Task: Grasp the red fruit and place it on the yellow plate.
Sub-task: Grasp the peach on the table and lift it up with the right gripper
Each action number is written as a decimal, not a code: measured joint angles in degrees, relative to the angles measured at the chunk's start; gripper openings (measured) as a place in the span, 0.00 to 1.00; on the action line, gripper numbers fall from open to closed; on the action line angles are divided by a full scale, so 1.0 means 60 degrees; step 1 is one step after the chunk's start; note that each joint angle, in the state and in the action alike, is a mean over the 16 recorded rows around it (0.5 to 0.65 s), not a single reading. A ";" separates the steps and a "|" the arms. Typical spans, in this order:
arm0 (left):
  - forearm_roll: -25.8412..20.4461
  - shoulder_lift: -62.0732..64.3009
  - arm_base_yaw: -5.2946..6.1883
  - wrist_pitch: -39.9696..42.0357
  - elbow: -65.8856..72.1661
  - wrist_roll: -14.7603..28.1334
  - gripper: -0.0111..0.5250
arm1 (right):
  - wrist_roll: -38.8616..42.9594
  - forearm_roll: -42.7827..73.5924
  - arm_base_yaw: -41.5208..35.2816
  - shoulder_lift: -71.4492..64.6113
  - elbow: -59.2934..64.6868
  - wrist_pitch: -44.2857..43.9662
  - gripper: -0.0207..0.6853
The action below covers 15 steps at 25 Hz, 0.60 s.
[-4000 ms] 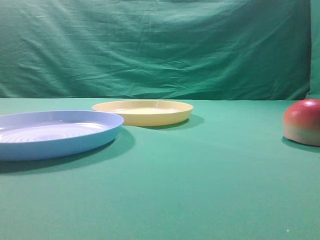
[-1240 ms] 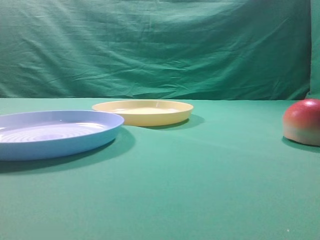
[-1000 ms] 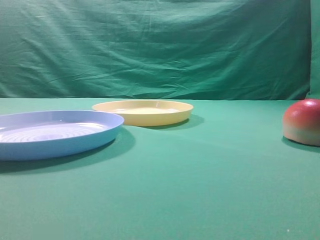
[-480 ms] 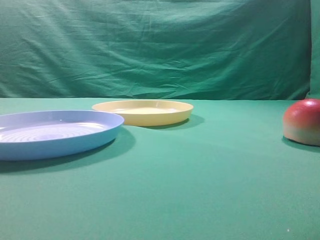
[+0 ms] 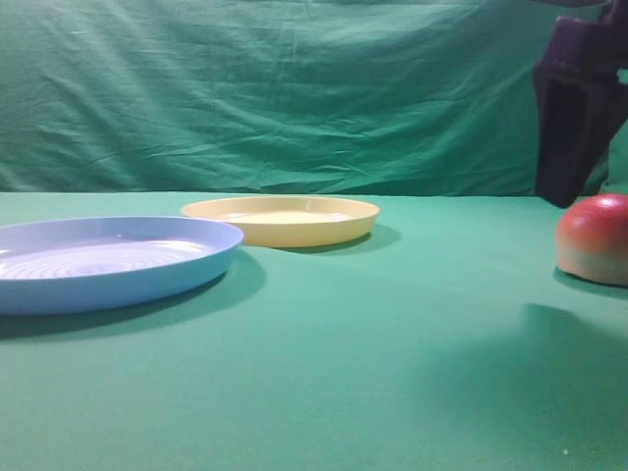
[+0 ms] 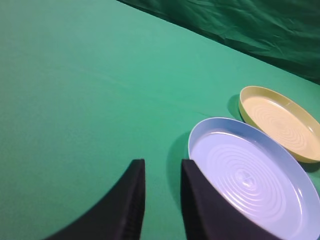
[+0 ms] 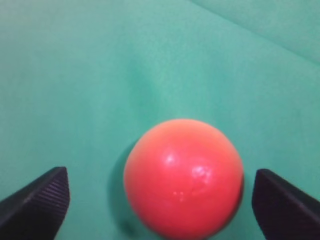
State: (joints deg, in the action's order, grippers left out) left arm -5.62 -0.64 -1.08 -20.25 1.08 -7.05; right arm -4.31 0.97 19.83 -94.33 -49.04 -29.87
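The red fruit (image 5: 597,238) sits on the green cloth at the far right, red on top and pale at its base. In the right wrist view the red fruit (image 7: 183,177) lies between the wide-apart fingers of my open right gripper (image 7: 160,186), and neither finger touches it. The right gripper (image 5: 572,147) hangs as a dark shape just above and behind the fruit. The yellow plate (image 5: 280,220) rests at centre left with nothing on it. My left gripper (image 6: 162,175) hovers over bare cloth beside the plates, its fingers nearly together and holding nothing.
A larger light-blue plate (image 5: 98,260) with a ringed centre lies left of the yellow plate (image 6: 280,122), rims close together; the same blue plate (image 6: 250,175) sits just right of my left fingers. A green backdrop (image 5: 294,88) hangs behind the table.
The right gripper has come into the exterior view at top right, above the fruit, and its shadow now falls on the cloth in front. The plates and the fruit have not moved.
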 joint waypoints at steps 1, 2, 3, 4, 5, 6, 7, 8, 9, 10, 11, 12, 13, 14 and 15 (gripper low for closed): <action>0.0000 0.0000 0.0000 0.0000 0.0000 0.0000 0.31 | 0.0001 0.0007 0.0000 -0.0090 -0.0014 0.0074 0.80; 0.0000 0.0000 0.0000 0.0000 0.0000 0.0000 0.31 | 0.0001 0.0013 0.0000 -0.0170 -0.0039 0.0132 0.77; 0.0000 0.0000 0.0000 0.0000 0.0000 0.0000 0.31 | 0.0001 0.0016 0.0000 -0.0239 -0.0078 0.0167 0.74; 0.0000 0.0000 0.0000 0.0000 0.0000 0.0000 0.31 | 0.0001 0.0014 0.0000 -0.0298 -0.0138 0.0181 0.70; 0.0000 0.0000 0.0000 0.0000 0.0000 0.0000 0.31 | 0.0001 0.0003 0.0000 -0.0347 -0.0222 0.0173 0.67; 0.0000 0.0000 0.0000 0.0000 0.0000 0.0000 0.31 | 0.0000 -0.0022 0.0001 -0.0385 -0.0329 0.0150 0.64; 0.0000 0.0000 0.0000 0.0000 0.0000 0.0000 0.31 | -0.0005 -0.0065 0.0002 -0.0413 -0.0463 0.0113 0.60; 0.0000 0.0000 0.0000 0.0000 0.0000 0.0000 0.31 | -0.0013 -0.0124 0.0006 -0.0435 -0.0627 0.0068 0.56; 0.0000 0.0000 0.0000 0.0000 0.0000 0.0000 0.31 | -0.0025 -0.0198 0.0016 -0.0451 -0.0819 0.0020 0.53; 0.0000 0.0000 0.0000 0.0000 0.0000 0.0000 0.31 | -0.0040 -0.0283 0.0036 -0.0463 -0.1032 -0.0025 0.50; 0.0000 0.0000 0.0000 0.0000 0.0000 0.0000 0.31 | -0.0060 -0.0376 0.0069 -0.0478 -0.1271 -0.0067 0.47; 0.0000 0.0000 0.0000 0.0000 0.0000 0.0000 0.31 | -0.0085 -0.0471 0.0115 -0.0502 -0.1533 -0.0101 0.45; 0.0000 0.0000 0.0000 0.0000 0.0000 0.0000 0.31 | -0.0116 -0.0568 0.0176 -0.0534 -0.1819 -0.0129 0.43; 0.0000 0.0000 0.0000 0.0000 0.0000 0.0000 0.31 | -0.0151 -0.0668 0.0251 -0.0583 -0.2123 -0.0150 0.41; 0.0000 0.0000 0.0000 0.0000 0.0000 0.0000 0.31 | -0.0191 -0.0768 0.0340 -0.0652 -0.2448 -0.0169 0.40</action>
State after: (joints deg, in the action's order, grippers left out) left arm -5.62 -0.64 -1.08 -20.25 1.08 -7.05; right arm -5.46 -3.64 21.88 -98.24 -63.73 -30.89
